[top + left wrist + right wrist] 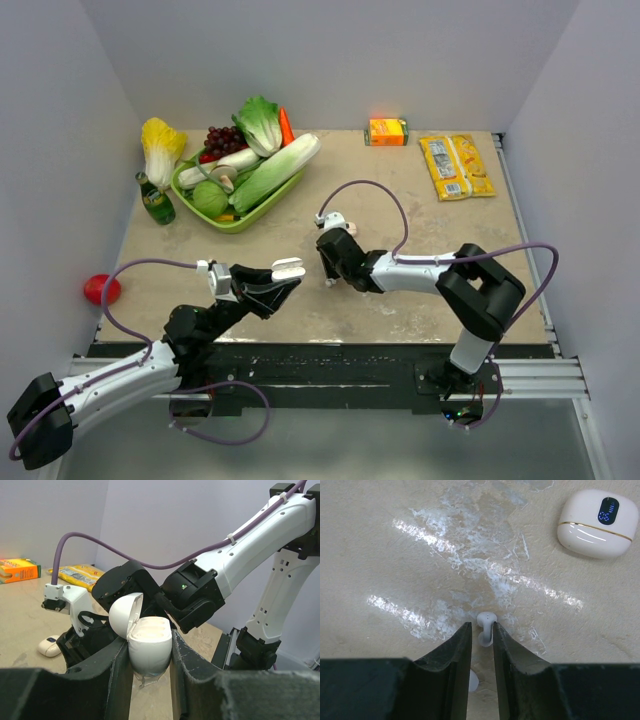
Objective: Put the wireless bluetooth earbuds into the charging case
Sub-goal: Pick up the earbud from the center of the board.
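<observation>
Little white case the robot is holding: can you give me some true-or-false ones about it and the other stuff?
1. The cream-white pebble-shaped plastic charging case has its lid open. True.
2. A tiny white plastic earbud sits between the right gripper's fingers. True.
3. The right gripper holds the case. False: the left gripper clamps it.
4. The small orange carton sits in the green plastic tray. False: it stands well apart from the tray, which holds vegetables.
</observation>
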### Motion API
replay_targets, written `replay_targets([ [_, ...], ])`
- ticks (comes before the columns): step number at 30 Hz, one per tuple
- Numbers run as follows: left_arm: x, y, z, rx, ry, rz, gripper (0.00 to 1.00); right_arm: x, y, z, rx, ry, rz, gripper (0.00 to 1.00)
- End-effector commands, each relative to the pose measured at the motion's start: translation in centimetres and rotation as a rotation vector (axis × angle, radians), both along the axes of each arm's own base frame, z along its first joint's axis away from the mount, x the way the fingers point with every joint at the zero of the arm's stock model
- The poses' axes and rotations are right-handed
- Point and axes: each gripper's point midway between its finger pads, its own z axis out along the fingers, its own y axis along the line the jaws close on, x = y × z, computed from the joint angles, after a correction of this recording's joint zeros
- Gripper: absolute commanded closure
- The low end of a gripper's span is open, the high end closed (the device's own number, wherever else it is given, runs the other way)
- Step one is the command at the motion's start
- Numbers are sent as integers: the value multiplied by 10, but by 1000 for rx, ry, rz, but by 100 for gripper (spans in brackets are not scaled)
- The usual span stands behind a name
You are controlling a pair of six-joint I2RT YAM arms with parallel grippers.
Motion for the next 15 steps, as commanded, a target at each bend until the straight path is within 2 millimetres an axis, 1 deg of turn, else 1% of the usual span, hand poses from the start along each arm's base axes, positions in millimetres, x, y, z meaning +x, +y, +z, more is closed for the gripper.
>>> replay_targets([
  [1,-4,3,-9,-11,-6,0,100,13,0,6,-7,-32,-26,74],
  [5,-3,2,-11,-4,0,-2,100,12,-1,4,-12,-28,-26,76],
  [7,-3,3,-11,-7,-2,-2,100,13,-2,4,-14,-29,-30,79],
  [10,-3,2,-12,-1,-1,-1,100,12,-4,7,-14,-36,-29,92],
  [11,-3,2,-12,0,-1,1,100,11,-6,9,-12,-41,-33,100],
  [13,-2,2,-12,0,0,2,100,11,-6,32,30,-74,-35,100],
  [14,-2,3,-12,-1,1,3,100,9,-9,41,38,-85,-34,100],
  [15,-2,3,-12,-2,-1,4,100,8,-9,74,97,-137,-23,100],
])
